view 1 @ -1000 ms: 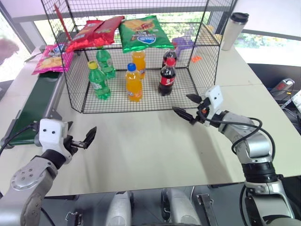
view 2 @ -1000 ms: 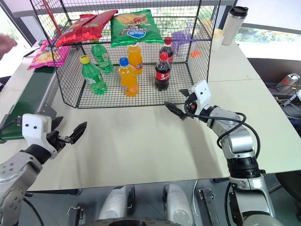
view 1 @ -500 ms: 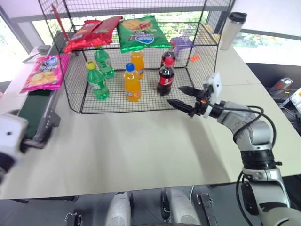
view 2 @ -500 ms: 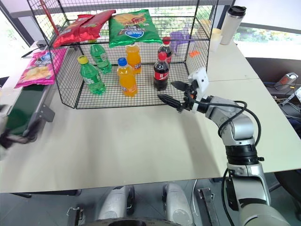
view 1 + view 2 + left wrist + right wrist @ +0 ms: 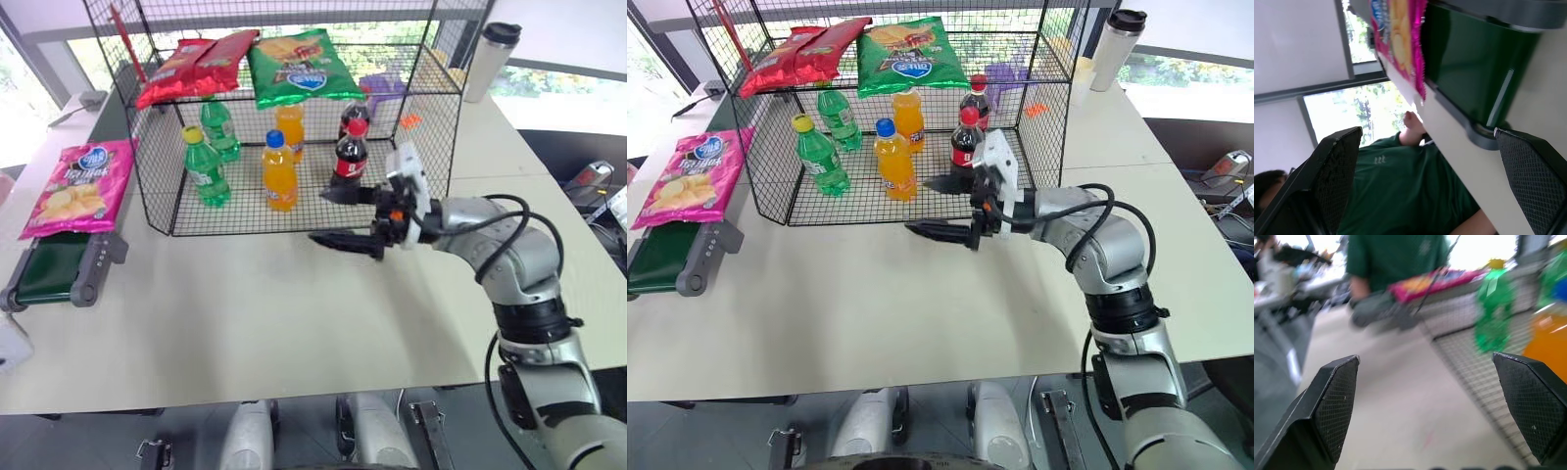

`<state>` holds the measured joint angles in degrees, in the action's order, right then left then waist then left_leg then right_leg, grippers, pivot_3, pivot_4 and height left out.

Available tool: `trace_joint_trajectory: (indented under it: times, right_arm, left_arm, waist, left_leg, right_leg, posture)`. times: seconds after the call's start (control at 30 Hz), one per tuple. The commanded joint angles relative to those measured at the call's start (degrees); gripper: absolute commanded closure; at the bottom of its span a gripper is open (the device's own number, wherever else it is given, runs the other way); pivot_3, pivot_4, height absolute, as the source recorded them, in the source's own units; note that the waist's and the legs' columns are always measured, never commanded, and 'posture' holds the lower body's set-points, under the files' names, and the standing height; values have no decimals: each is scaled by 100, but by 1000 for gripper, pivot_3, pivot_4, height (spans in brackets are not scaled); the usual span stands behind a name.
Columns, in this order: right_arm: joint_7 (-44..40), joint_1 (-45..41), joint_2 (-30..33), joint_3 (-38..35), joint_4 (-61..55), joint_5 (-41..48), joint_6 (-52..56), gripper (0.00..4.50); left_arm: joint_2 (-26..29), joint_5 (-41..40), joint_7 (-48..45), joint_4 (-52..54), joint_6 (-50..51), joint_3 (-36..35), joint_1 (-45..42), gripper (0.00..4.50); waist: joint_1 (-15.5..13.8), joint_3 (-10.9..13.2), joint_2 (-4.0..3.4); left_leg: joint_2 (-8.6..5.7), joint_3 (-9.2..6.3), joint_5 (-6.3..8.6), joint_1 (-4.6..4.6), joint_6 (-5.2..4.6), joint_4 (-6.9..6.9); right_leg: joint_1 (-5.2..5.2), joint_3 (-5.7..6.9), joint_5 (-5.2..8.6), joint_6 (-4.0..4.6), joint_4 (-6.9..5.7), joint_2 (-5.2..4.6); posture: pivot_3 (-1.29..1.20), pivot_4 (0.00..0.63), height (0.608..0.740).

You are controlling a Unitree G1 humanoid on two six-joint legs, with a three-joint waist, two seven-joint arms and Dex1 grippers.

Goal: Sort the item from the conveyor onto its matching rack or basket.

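Observation:
The item, a magenta-pink crisp bag [image 5: 71, 188] with a blue oval logo, lies flat on the near end of the dark green conveyor [image 5: 49, 266], left of the black wire rack [image 5: 443, 147]. My right gripper [image 5: 321, 217] is open. It hangs level just in front of the rack's front edge, points left toward the conveyor, and holds nothing. It is well apart from the bag. In the left wrist view my left gripper [image 5: 1426, 131] is open and empty beside the conveyor's end [image 5: 1474, 68], with the pink bag [image 5: 1396, 39] beyond it.
Red bags [image 5: 191, 64] and a green bag [image 5: 299, 67] lie on the rack's shelf. Green [image 5: 204, 166], orange [image 5: 278, 171] and cola [image 5: 349, 157] bottles stand on its floor. A steel tumbler [image 5: 487, 59] stands at the back right. A person in a green shirt [image 5: 1400, 196] is by the conveyor.
The pink bag has ridden down the belt to its near end. My right gripper has swung left along the rack's front. My left arm has drawn back out to the left.

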<state>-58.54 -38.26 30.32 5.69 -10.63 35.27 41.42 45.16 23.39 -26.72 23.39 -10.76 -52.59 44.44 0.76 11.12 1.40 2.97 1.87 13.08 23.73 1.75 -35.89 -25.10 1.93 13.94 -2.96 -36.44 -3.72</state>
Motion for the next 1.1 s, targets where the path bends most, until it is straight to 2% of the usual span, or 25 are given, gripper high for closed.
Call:
trace_joint_trajectory:
  times: [0.03, 0.27, 0.73, 1.1]
  right_arm:
    - [-139, -6, 95, 23, -232, 28, -46, 0]
    - [-14, 72, 144, -60, -184, -115, -186, 0]
    - [307, 197, 76, -98, -269, -180, -289, 0]
    - [475, 239, 75, -74, -342, -183, -317, 0]
  left_arm:
    - [-30, 293, 229, -259, -244, 194, -172, 9]
    - [-34, 503, 352, -568, -300, 774, -705, 9]
    - [28, 762, 400, -742, -192, 1321, -1196, 9]
    - [126, 1277, 931, -1050, 108, 1769, -2016, 9]
  waist:
    - [4, 0, 0]
    - [4, -2, 2]
    - [1, -2, 2]
    - [0, -3, 5]
  left_leg:
    - [0, 1, 0, 2, 0, 0]
    - [6, 5, 0, 2, 0, -2]
    - [5, 7, 0, 2, -1, -9]
    - [4, 6, -1, 0, -1, -17]
  right_leg:
    - [-1, 0, -1, 1, 0, 0]
    - [-4, 1, -5, 3, -2, 7]
    - [-3, 1, -9, -2, -10, 11]
    - [-3, 2, -18, -19, -28, 14]
  posture:
    - [0, 150, 740]
    - [0, 150, 740]
    - [0, 150, 740]
    - [0, 150, 740]
